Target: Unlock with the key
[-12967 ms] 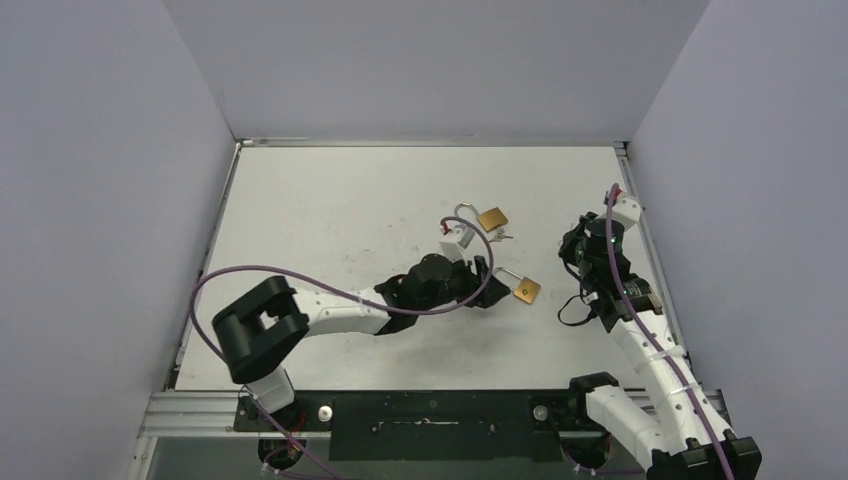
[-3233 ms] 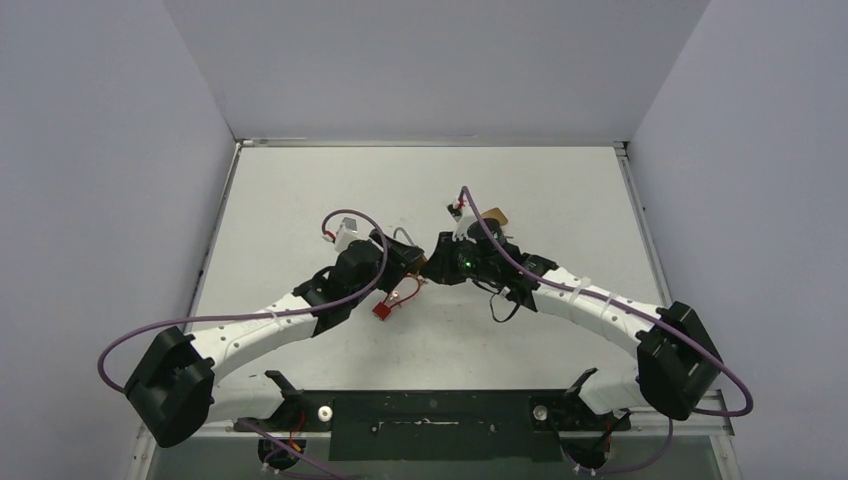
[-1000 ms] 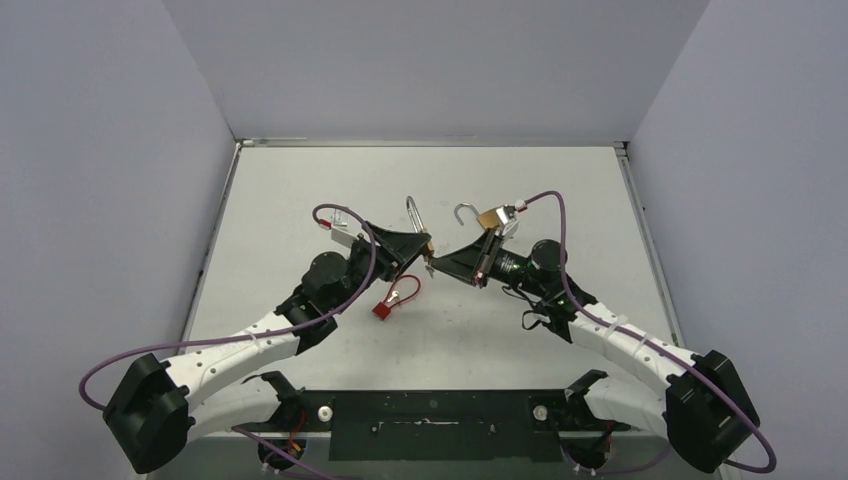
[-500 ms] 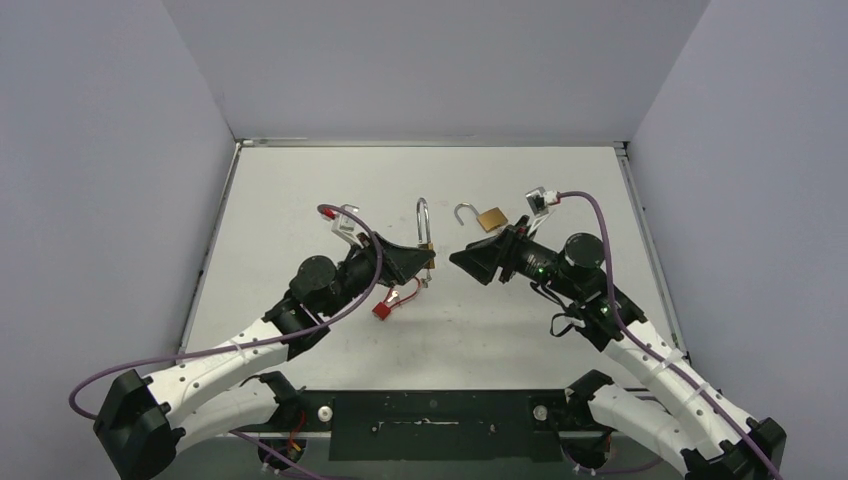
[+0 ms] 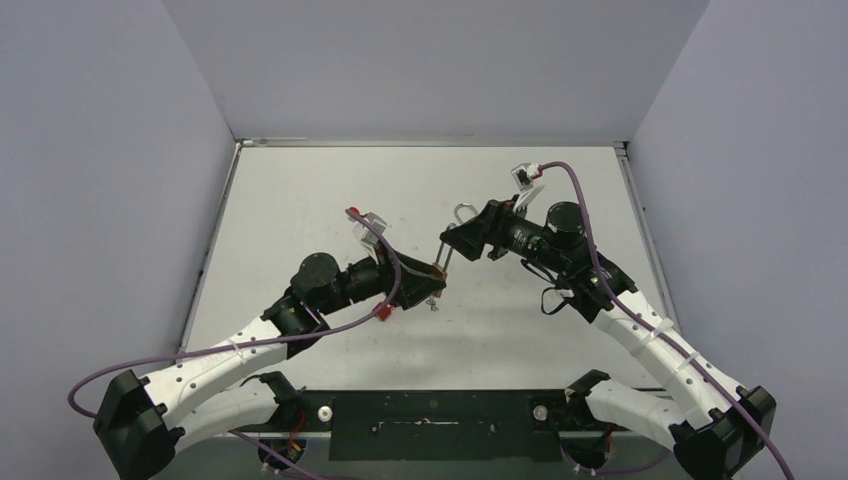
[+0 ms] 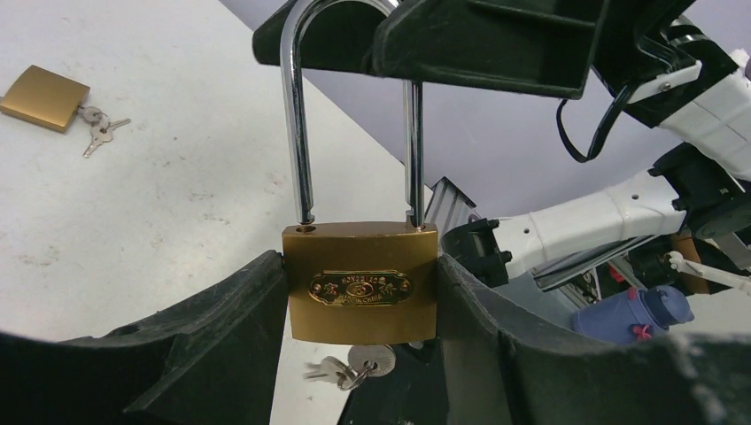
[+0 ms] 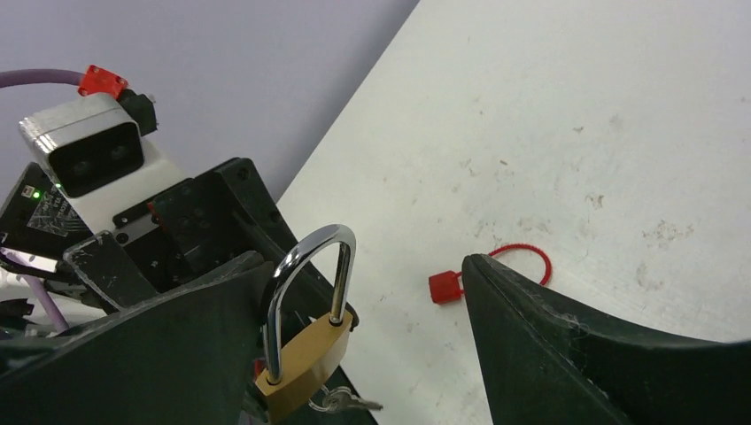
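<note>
A brass padlock [image 6: 360,283] stands upright with my left gripper [image 6: 359,261] shut on the sides of its body. The key [image 6: 381,357] sits in its underside, and a second key dangles from the ring. In the left wrist view one leg of the steel shackle [image 6: 299,133] ends just above its hole. My right gripper [image 7: 363,266] is open, its jaws spread wide on either side of the shackle [image 7: 305,257] and touching nothing I can see. From above, the left gripper [image 5: 432,283] holds the lock just below the right gripper [image 5: 450,240].
A second brass padlock [image 6: 44,96] with its keys [image 6: 99,131] lies on the white table [image 5: 300,200]; from above only its shackle [image 5: 463,210] shows behind the right gripper. A red plastic seal [image 7: 447,286] lies on the table under the held lock. Grey walls ring the table.
My right gripper has let go of the key, opened wide and swung up around the shackle. The left arm has risen and carried the padlock slightly left.
</note>
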`<state>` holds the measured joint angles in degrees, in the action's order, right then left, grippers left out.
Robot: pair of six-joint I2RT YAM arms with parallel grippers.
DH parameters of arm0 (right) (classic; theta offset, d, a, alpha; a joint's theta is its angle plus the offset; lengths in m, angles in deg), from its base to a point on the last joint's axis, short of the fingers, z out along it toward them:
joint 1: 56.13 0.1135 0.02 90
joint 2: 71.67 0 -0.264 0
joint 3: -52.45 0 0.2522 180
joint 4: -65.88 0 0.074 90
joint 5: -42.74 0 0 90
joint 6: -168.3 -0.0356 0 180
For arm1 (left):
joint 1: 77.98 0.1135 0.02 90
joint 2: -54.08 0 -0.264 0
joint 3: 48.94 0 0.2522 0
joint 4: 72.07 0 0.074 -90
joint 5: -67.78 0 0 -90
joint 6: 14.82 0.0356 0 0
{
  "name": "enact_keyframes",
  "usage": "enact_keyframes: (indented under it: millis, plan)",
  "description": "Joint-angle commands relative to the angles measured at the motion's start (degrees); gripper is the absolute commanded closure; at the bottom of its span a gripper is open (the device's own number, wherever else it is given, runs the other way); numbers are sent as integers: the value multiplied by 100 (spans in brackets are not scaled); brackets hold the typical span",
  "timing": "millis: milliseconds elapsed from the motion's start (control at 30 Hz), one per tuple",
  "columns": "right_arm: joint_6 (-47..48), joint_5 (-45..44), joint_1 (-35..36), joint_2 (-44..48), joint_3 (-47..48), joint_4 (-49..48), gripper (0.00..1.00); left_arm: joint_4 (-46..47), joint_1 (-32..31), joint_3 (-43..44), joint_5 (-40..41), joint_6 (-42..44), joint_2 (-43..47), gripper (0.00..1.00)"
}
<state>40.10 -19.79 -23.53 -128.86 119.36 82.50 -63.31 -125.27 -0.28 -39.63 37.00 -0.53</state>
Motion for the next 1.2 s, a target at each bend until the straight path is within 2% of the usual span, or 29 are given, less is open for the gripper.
enact_keyframes:
  millis: [0,167,333,600,667,700,800,1000,1033,1167]
  plan:
    - [-21,49,-23,-50,272,276,21,920,-36,375,-545,271,191,95]
    - [-65,117,-25,-92,253,475,38,1071,-36,315,-640,299,211,95]
    - [-114,211,-34,-51,91,294,66,1164,-38,247,-636,187,202,95]
    - [-499,601,-43,30,-269,-830,91,1201,-35,-26,-524,-46,255,93]
    - [-536,619,-50,18,-339,-1024,98,1194,-35,-94,-450,-129,258,86]
    - [-556,626,-70,10,-374,-1093,100,1179,-35,-127,-387,-172,258,79]
    - [-652,638,-125,-46,-483,-1276,100,1095,-36,-282,-85,-285,299,50]
    - [-716,435,-172,-68,-663,-1228,100,915,-32,-691,603,-312,518,6]
    - [-696,383,-186,-67,-691,-1184,100,846,-27,-720,731,-316,546,3]
    - [-613,96,-266,-39,-819,-820,100,639,-26,-752,989,-292,588,3]
